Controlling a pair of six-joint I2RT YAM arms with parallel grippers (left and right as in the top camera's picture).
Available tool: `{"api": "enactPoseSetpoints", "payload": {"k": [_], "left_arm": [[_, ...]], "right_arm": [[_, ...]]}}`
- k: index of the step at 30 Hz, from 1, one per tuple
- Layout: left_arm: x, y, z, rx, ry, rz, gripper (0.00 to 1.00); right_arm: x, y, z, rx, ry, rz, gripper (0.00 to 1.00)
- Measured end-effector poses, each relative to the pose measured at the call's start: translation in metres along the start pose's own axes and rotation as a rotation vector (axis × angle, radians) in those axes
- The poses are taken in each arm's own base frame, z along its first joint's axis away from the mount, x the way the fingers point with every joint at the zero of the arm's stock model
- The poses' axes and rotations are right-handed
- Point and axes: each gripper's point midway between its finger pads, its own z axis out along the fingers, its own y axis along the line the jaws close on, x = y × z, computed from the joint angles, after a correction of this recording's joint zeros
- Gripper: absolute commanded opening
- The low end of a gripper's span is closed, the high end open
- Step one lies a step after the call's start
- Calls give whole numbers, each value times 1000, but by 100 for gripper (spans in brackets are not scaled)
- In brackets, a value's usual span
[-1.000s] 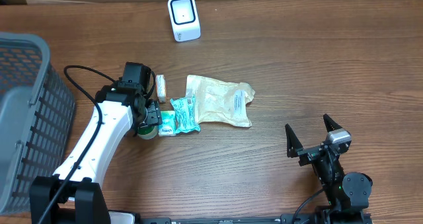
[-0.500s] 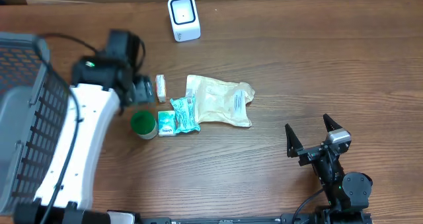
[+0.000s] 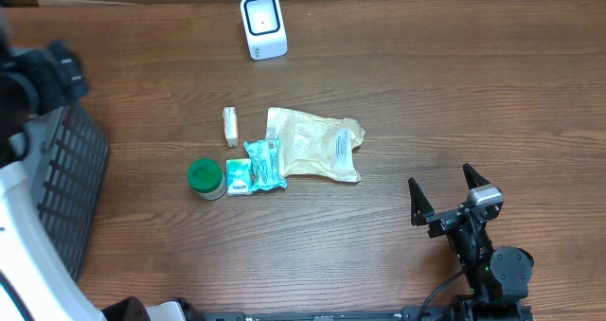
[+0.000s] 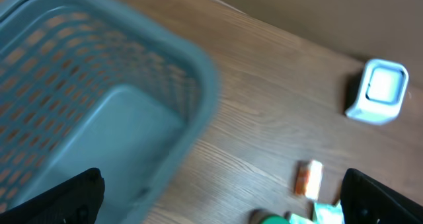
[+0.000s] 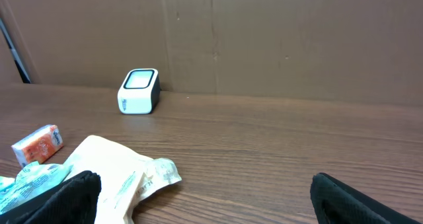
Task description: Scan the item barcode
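Observation:
The white barcode scanner [image 3: 263, 25] stands at the back of the table, also visible as a scanner [image 4: 378, 92] in the left wrist view and a scanner [image 5: 139, 90] in the right wrist view. The items lie mid-table: a green-lidded jar [image 3: 205, 178], a teal packet [image 3: 263, 163], a small orange-and-white box [image 3: 230, 125] and a beige pouch [image 3: 317, 144]. My left gripper [image 4: 225, 204] is open and empty, high above the basket's edge, well left of the items. My right gripper [image 3: 450, 203] rests open and empty at the front right, facing the pouch [image 5: 119, 171].
A grey mesh basket [image 3: 57, 188] fills the left edge of the table; its rim [image 4: 198, 72] lies just under the left wrist. My blurred left arm [image 3: 43, 75] hangs over it. A brown wall backs the table behind the scanner.
My left gripper has come off the green-lidded jar, opened wider, and swung up and left over the basket. The jar stays standing on the table. The right arm has not moved.

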Motion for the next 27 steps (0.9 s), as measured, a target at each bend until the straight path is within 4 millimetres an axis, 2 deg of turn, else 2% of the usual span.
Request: {"api": "enactPoseSetpoints", "payload": {"k": [4, 8, 27], "left_arm": [[-2, 45, -1, -29, -1, -145, 100], [-4, 70, -4, -31, -18, -249, 100], [-3, 67, -4, 3, -11, -278, 100]], "right_arm": [[0, 0, 0, 0, 0, 0, 100], [0, 0, 0, 0, 0, 0, 100], [0, 0, 0, 0, 1, 0, 100]]}}
